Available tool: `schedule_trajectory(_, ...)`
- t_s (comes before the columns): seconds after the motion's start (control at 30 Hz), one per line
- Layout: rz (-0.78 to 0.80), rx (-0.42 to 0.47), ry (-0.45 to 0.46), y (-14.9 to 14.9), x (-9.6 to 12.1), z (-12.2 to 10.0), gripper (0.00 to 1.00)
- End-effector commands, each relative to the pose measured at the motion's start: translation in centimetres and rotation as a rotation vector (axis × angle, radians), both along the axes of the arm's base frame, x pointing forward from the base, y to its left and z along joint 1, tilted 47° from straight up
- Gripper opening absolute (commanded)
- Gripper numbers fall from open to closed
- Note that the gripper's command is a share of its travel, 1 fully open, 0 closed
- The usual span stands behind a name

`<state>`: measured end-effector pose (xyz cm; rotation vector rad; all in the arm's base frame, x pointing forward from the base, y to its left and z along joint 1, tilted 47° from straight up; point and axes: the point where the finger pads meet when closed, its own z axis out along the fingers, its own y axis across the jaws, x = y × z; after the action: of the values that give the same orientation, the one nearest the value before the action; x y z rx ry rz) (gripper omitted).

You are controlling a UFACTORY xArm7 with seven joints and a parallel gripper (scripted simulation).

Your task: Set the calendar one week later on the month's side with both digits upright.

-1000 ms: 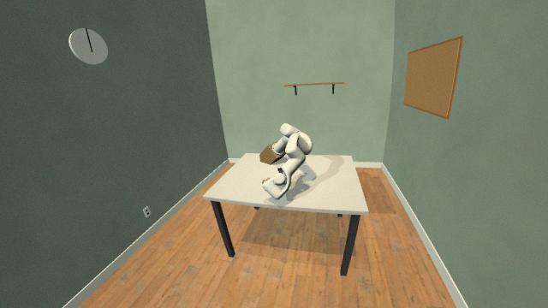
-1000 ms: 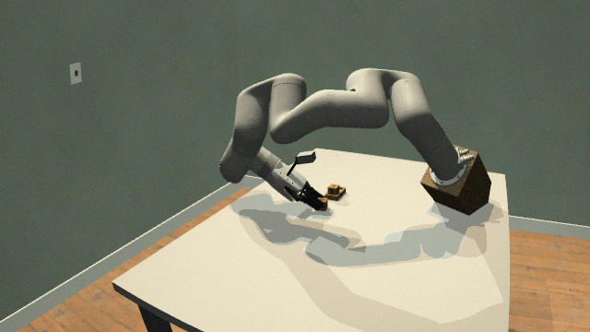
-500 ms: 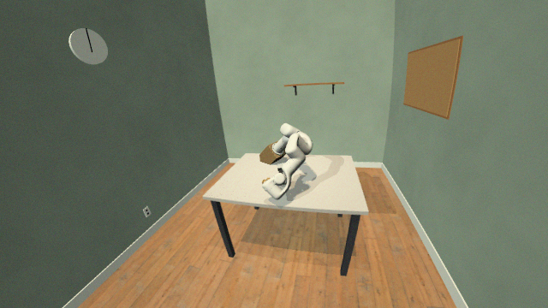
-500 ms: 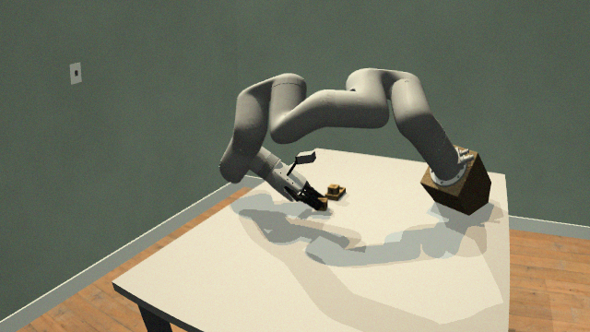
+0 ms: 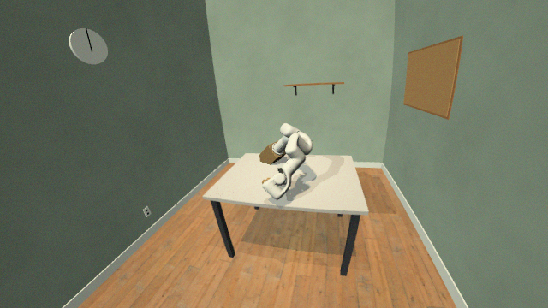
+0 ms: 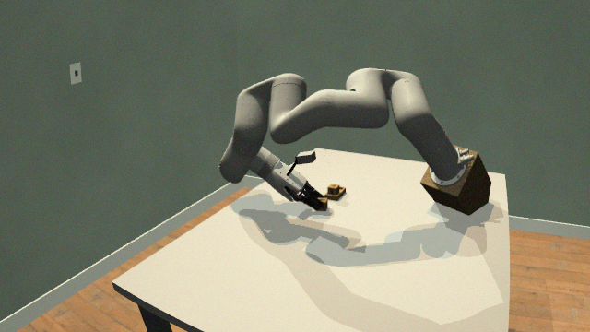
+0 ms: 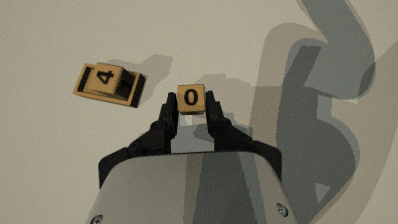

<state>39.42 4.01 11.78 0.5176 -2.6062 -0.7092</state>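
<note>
A wooden cube (image 7: 191, 99) (image 6: 324, 204) with a black 0 on its upper face stands between the fingertips, low at the table top. My gripper (image 7: 191, 101) (image 6: 318, 201) is open only slightly wider than this cube, with a finger close along each side and narrow gaps. The wooden tray (image 7: 102, 99) (image 6: 336, 197) lies on the table, left of the gripper in the wrist view. A second cube (image 7: 104, 79) (image 6: 333, 189) sits in it, showing a 4 that is turned sideways in the wrist view. The cubes' other faces are mostly hidden.
The arm's wooden base block (image 6: 477, 184) (image 5: 269, 155) stands on the table (image 6: 207, 258) (image 5: 240, 188). The arm arches over the table and casts shadows around the gripper. In the top view the arm hides the gripper and most of the small objects.
</note>
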Motion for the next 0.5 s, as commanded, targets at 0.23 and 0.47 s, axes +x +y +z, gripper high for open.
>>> schedule_trajectory(0.23, -0.002, -0.001, -0.002, -0.13, 0.05, 0.09, 0.47)
schedule_trajectory(0.47, -0.002, -0.001, -0.002, -0.13, 0.05, 0.09, 0.69)
